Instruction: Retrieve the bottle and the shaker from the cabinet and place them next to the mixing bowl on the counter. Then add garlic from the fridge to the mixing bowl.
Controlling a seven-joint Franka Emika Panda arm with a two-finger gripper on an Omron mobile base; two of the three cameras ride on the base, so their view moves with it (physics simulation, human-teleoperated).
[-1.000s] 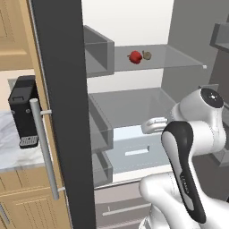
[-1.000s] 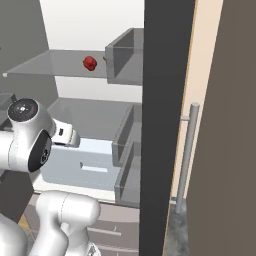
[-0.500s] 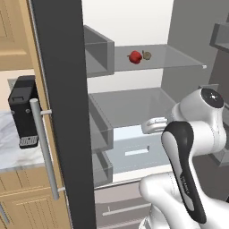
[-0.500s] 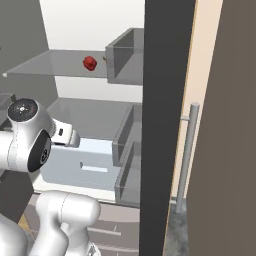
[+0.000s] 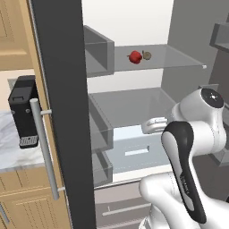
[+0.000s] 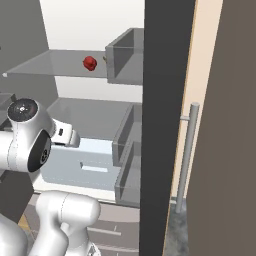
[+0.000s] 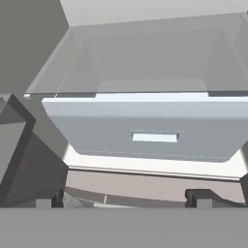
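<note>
Gripper (image 7: 126, 197) open and empty, jaws spread wide, facing the pale drawer (image 7: 150, 135) low in the open fridge (image 5: 134, 112). Garlic (image 5: 146, 55) on the far upper shelf (image 5: 179, 58), just right of a red fruit (image 5: 135, 57).

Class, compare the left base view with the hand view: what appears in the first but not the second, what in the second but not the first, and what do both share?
Left base view alone: the open dark fridge door with its bar handle, a red item and a small brownish one on the upper shelf, a black appliance on the counter, and the arm.
Hand view alone: the open pincer, its fingertips low in frame.
Both: the pale drawer under a glass shelf.
</note>
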